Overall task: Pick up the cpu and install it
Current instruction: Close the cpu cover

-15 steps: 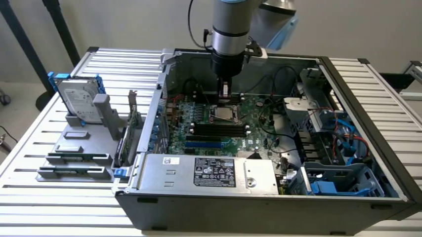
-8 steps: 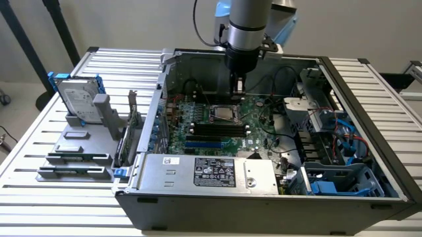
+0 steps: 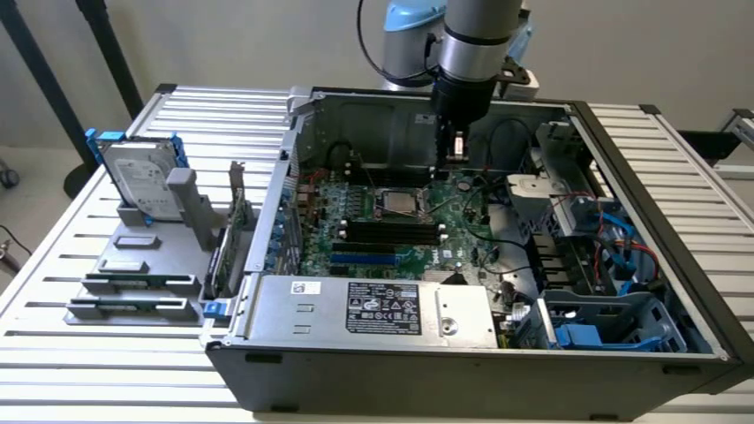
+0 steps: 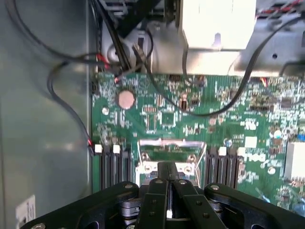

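A silver-grey square, apparently the cpu [image 3: 401, 201], lies flat inside the dark metal socket frame [image 4: 171, 149] in the middle of the green motherboard [image 3: 353, 252]. My gripper [image 3: 454, 159] hangs inside the open computer case, just behind the socket and to the exterior view's right of it. In the wrist view the gripper [image 4: 167, 168] has its black fingers pressed together with nothing between them. Their tips sit over the near edge of the socket frame and cover part of it.
The case walls [image 3: 471, 353] enclose the board. Black memory slots [image 3: 383, 234] flank the socket, and loose cables [image 4: 71, 95] run nearby. A power supply [image 3: 377, 309] sits at the front. Outside, at the exterior view's left, a grey stand [image 3: 136, 265] holds a hard drive [image 3: 141, 181] in a blue bracket.
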